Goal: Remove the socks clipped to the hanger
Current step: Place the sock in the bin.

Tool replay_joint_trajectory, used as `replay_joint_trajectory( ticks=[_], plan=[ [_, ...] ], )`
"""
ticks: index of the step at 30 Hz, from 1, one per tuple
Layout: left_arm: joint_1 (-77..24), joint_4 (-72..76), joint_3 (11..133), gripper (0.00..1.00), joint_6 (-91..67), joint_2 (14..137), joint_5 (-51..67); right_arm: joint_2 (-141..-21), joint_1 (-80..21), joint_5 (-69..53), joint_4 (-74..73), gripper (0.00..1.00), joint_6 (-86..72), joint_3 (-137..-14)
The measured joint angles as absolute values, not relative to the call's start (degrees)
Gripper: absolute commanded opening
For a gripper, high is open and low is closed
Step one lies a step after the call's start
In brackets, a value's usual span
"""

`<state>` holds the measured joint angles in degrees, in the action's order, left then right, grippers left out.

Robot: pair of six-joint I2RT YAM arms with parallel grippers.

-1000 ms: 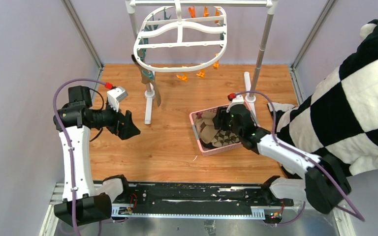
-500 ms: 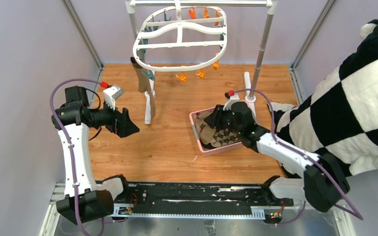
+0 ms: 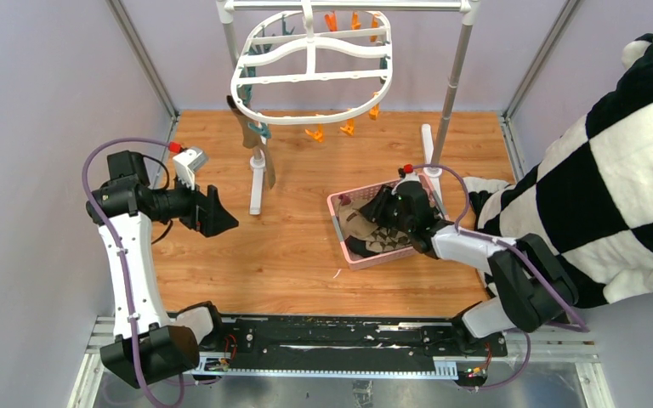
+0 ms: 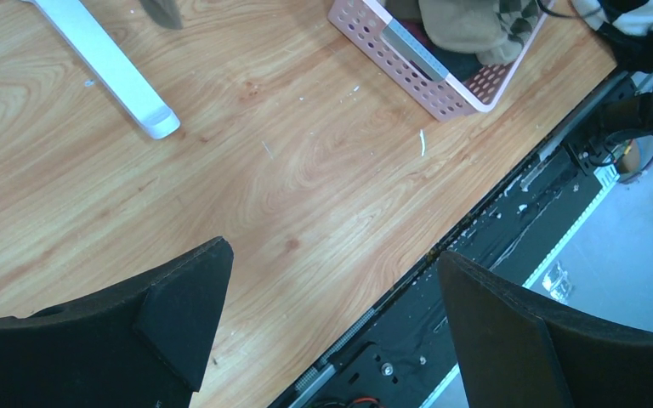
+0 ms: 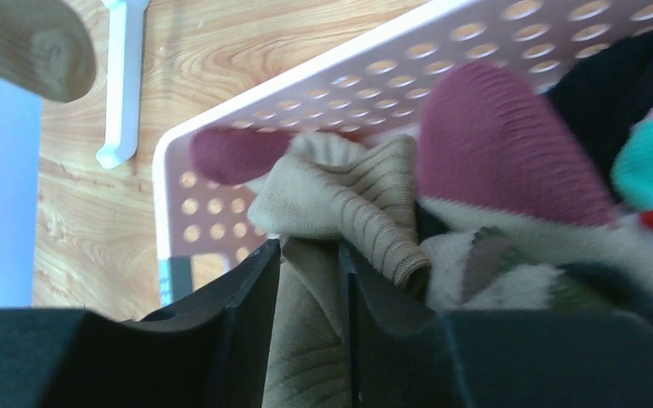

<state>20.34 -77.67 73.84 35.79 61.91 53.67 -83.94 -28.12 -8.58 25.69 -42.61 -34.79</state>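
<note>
At the near left, left gripper (image 3: 221,212): it is spread wide and holds nothing. It hovers above the table (image 3: 289,255) and faces away from the hanger. I think it waits for its turn at the next clip.
Right gripper (image 5: 308,246): its tips are down among the socks (image 3: 366,228) in the pink basket (image 3: 340,231). The jaws are close together with a fold of beige fabric between them. Whether the fold is really pinched or only lies there, I cannot tell.
Pink basket: it stands on the table in front of the right arm, so freed socks have a short way to go. Several lie in it in a heap.
Hanging sock (image 3: 255,146): one olive-brown sock hangs from the left rim of the hanger (image 3: 310,75), so the task seems nearly done but not finished.
Hanger: it hangs by its hook from the grey rack (image 3: 452,85) at the far side. The orange clips (image 3: 315,133) that I can see look bare.
Change from a second ago: the right elbow has folded in toward its base and the jaws have narrowed. The left arm drew a little to the left, and the hanging sock swung slightly.
</note>
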Motion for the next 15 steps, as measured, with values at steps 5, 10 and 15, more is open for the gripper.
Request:
replay_joint_trajectory(
  ticks=[5,10,15],
  plan=[
    [21.63,-77.65,73.82,1.00,35.51,64.18,55.27,-74.08,-38.81,5.41,18.72,0.57,-39.83,-34.63],
    [23.24,-77.62,73.82,1.00,35.38,67.11,56.34,-68.88,-47.48,15.66,13.54,0.65,-30.98,-41.93],
    [26.04,-77.65,73.80,1.00,35.53,68.42,56.64,-75.68,-51.55,14.09,17.65,0.67,-19.92,-54.28]
  ],
)
